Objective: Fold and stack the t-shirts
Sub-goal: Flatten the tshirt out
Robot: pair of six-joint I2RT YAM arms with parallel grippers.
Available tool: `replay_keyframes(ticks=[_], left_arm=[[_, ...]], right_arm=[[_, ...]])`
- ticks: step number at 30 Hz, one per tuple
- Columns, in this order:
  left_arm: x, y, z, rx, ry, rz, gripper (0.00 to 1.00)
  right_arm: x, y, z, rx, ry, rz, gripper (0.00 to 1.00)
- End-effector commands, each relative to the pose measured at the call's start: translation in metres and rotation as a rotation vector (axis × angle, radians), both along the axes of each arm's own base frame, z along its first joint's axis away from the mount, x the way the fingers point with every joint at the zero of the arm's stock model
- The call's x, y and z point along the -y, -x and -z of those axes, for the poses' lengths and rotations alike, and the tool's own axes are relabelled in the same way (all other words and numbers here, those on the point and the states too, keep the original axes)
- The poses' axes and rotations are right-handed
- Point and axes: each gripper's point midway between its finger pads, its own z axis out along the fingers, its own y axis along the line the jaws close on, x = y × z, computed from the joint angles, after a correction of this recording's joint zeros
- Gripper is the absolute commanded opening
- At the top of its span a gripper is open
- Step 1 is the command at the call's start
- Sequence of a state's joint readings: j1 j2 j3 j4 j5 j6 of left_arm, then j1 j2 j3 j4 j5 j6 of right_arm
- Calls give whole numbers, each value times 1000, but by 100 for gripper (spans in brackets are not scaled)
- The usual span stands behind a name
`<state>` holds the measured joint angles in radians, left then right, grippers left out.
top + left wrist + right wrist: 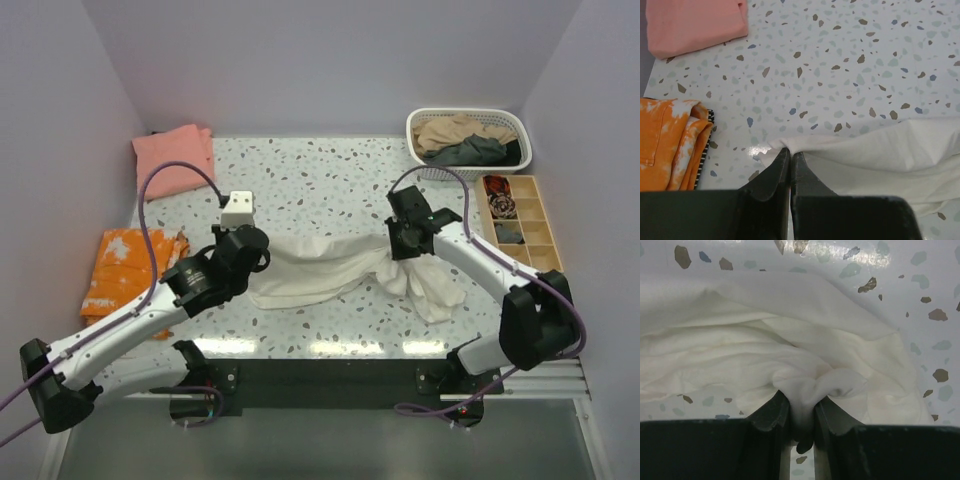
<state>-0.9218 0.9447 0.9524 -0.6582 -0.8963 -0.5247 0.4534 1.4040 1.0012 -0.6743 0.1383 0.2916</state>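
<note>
A cream t-shirt (330, 270) lies stretched and bunched across the middle of the table; no print shows. My left gripper (258, 252) is shut on its left edge, and the left wrist view shows the cloth (880, 150) pinched at the fingertips (785, 155). My right gripper (402, 248) is shut on a bunched fold of the shirt's right part (805, 385). A folded salmon-pink t-shirt (175, 158) lies at the back left and shows in the left wrist view (690, 22). Tan and dark grey shirts (465, 140) sit in the basket.
A white laundry basket (520, 135) stands at the back right. A wooden divided tray (535, 215) with small items is beside it on the right. An orange and white tie-dye garment (125, 270) lies at the left edge, also in the left wrist view (670, 145).
</note>
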Motion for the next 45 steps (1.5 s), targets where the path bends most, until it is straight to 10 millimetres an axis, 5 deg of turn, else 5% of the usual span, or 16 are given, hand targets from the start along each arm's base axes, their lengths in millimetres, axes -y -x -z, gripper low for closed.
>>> replay_keyframes(ticks=[1, 4, 5, 6, 7, 8, 12, 14, 21, 27, 32, 45], left_arm=[[-2, -34, 29, 4, 19, -35, 0], [-6, -58, 40, -9, 51, -83, 5], [-7, -64, 42, -12, 50, -98, 22], [-12, -73, 41, -4, 45, -125, 63], [-12, -81, 45, -10, 23, -149, 90], [-14, -85, 46, -2, 7, -163, 100], [-14, -103, 39, 39, -5, -177, 100], [-10, -104, 34, 37, 11, -165, 100], [26, -55, 93, -191, 175, 82, 100], [41, -5, 153, -360, 184, 177, 100], [58, 18, 175, -423, 147, 226, 93], [49, 33, 208, -479, 132, 186, 69]], right_arm=[[-7, -47, -20, 131, 29, 6, 6], [-6, -64, -25, 182, 55, 30, 18], [-7, -69, -29, 202, 53, 31, 35], [-4, -74, -30, 221, 64, 50, 36], [-4, -81, -34, 249, 67, 62, 36], [-3, -85, -37, 268, 72, 74, 43], [16, -96, -59, 364, 144, 163, 63], [25, -93, -73, 400, 161, 192, 65], [28, -64, -91, 429, 77, 172, 66], [34, -41, -84, 415, 41, 193, 71], [37, -30, -74, 386, 32, 208, 71], [50, -12, -64, 360, 54, 245, 71]])
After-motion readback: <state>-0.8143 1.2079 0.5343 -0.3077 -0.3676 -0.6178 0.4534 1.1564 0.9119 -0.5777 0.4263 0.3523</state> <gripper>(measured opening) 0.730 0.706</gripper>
